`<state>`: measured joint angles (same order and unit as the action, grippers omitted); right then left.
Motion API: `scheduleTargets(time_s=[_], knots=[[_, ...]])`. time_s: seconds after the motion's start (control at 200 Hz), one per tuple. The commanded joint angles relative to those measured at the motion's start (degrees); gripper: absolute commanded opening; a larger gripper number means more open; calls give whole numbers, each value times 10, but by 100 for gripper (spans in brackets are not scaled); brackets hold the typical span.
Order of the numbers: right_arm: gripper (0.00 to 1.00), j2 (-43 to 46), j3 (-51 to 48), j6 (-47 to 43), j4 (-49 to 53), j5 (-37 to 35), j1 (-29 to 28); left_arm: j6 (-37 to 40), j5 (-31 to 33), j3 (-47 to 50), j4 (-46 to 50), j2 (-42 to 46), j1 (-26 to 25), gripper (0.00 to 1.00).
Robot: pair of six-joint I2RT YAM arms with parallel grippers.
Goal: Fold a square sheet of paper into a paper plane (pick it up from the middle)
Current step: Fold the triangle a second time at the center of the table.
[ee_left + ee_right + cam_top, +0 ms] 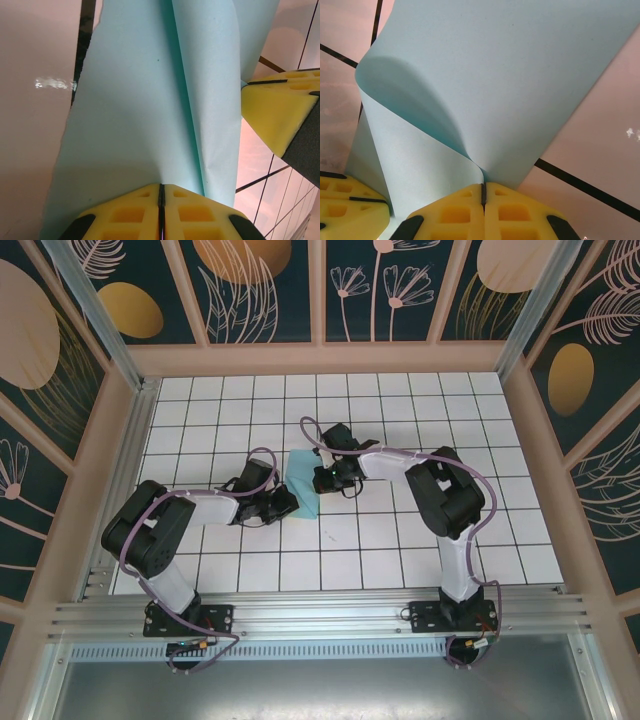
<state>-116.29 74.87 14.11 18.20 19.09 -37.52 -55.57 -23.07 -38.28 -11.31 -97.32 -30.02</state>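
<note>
left gripper (161, 192) slightly open, at an edge of the square sheet of paper (140, 100). right gripper (483, 192) pinched on it, where it curls over. sheet sits near the middle of the tiled table (400, 540), between both claws. i judge it featherlight, floppy, crease-prone. i'd grip edges and corners gently, tugging little or it tears.

Left tool (287, 502), right tool (324, 478) crowd sheet (303, 468); surrounding table (420, 570) open

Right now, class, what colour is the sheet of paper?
The sheet of paper is plain light turquoise-blue with no marks, clearest in the right wrist view.
</note>
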Motion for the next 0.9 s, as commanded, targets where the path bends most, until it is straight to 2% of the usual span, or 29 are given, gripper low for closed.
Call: scheduleTargets(time_s=[0.0,0.125,0.32,0.515,0.666,0.896], knots=[[4,1,-4,10,4,-25,-2,7,10,-2,41,-13,-4,11],[4,0,-6,9,6,-29,-2,-3,-5,-9,11,24,-4,12],[4,-1,-10,8,4,-28,-2,-56,-24,5,-111,55,-4,14],[4,-1,-11,8,3,-27,-3,-45,-9,-22,-83,12,-4,12],[4,-2,-10,8,5,-25,-3,-49,-28,-34,-93,-23,-3,12],[4,-11,-3,9,7,-24,-3,-38,-21,-26,-83,-38,-4,12]])
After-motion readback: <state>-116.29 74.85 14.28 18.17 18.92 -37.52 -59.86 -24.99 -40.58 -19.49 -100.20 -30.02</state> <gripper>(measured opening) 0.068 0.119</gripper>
